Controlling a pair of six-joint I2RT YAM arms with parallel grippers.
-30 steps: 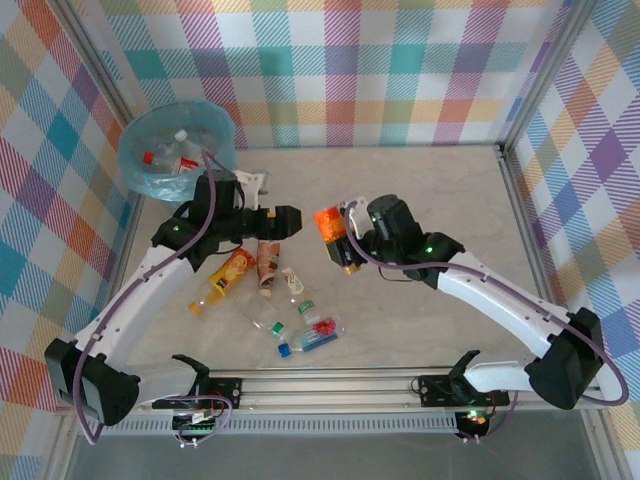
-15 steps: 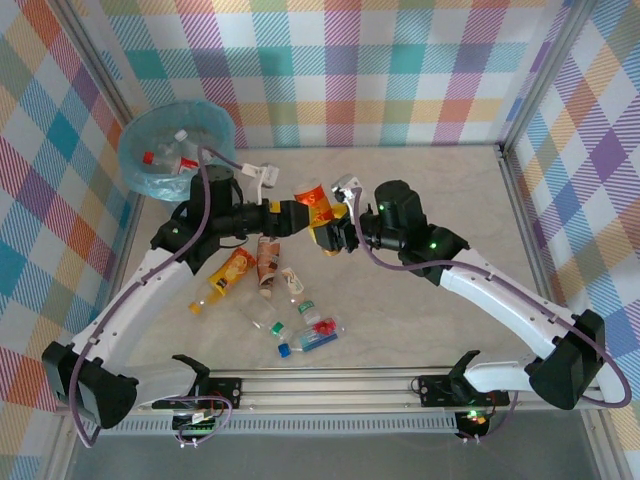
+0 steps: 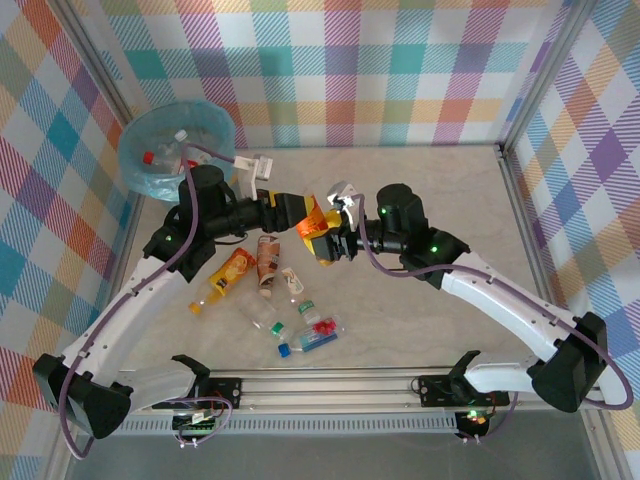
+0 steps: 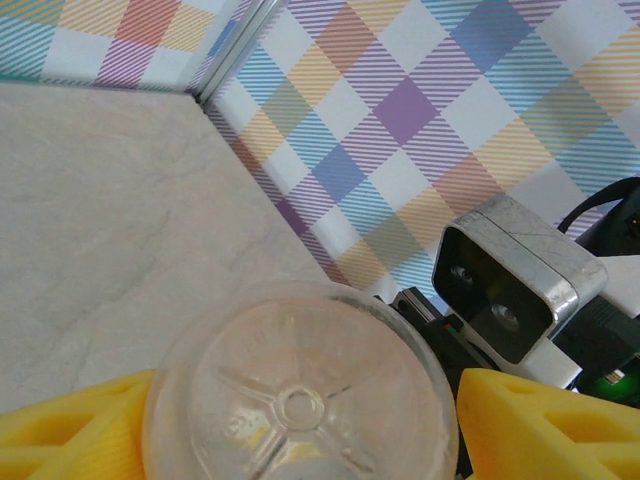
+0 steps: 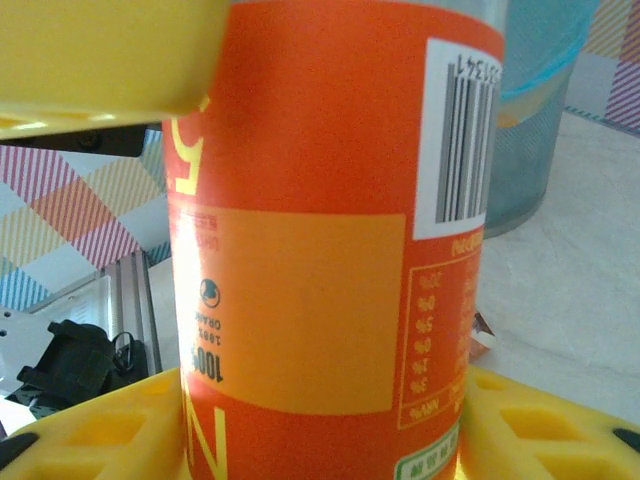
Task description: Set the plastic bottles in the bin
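An orange-labelled plastic bottle (image 3: 318,228) hangs above the table's middle, held from both sides. My right gripper (image 3: 336,240) is shut on its labelled body (image 5: 320,250), one yellow finger on each side. My left gripper (image 3: 298,213) comes from the left, and its yellow fingers (image 4: 70,430) lie against both sides of the clear base (image 4: 298,400). Several other plastic bottles (image 3: 267,262) lie on the table below the left arm. The bin (image 3: 133,140), lined in light blue, stands at the far left with bottles (image 3: 175,155) inside.
Loose bottles spread from an orange one (image 3: 230,272) to a blue-capped one (image 3: 312,338) near the front rail. Checked walls close the table on three sides. The bin's wall (image 5: 545,120) rises behind the held bottle in the right wrist view.
The right gripper carried the orange bottle leftward and tipped it toward the left arm. The left gripper reached right to meet it, and its fingers closed in around the bottle's base.
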